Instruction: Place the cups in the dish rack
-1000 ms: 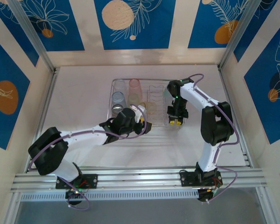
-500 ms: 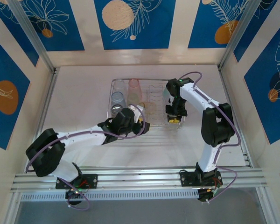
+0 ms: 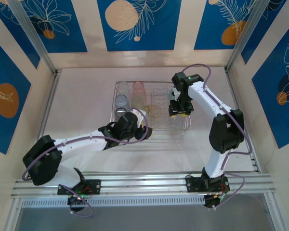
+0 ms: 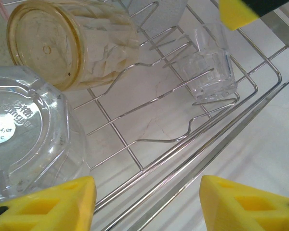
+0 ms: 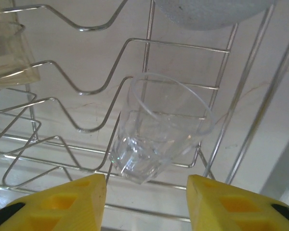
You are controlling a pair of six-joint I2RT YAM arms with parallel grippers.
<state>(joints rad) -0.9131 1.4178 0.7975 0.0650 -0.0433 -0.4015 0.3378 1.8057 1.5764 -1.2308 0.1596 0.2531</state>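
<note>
While your right gripper (image 5: 147,202) hangs over the near right corner of the dish rack (image 3: 160,95), its yellow fingers (image 5: 58,204) stand well apart with nothing between them. Just beyond their tips a clear tumbler (image 5: 161,127) sits mouth-up inside the rack among the wire prongs (image 5: 86,89), free of both fingers. From overhead you can see that tumbler in the rack's near right corner, right under the gripper.

Your left gripper (image 4: 147,207) hovers at the rack's near edge, toward its middle, with its jaws wide and empty. Ahead of it an amber cup (image 4: 72,41) is tipped so that its base faces the left wrist camera. An upturned clear cup (image 4: 24,130) sits just beside it, closer on the left, with its printed base showing.

Along the rack's left side, the overhead view gives you a pink cup (image 3: 138,88) at the far end. A bluish cup (image 3: 121,101) and a smoky grey cup (image 3: 120,113) sit nearer to you.
</note>
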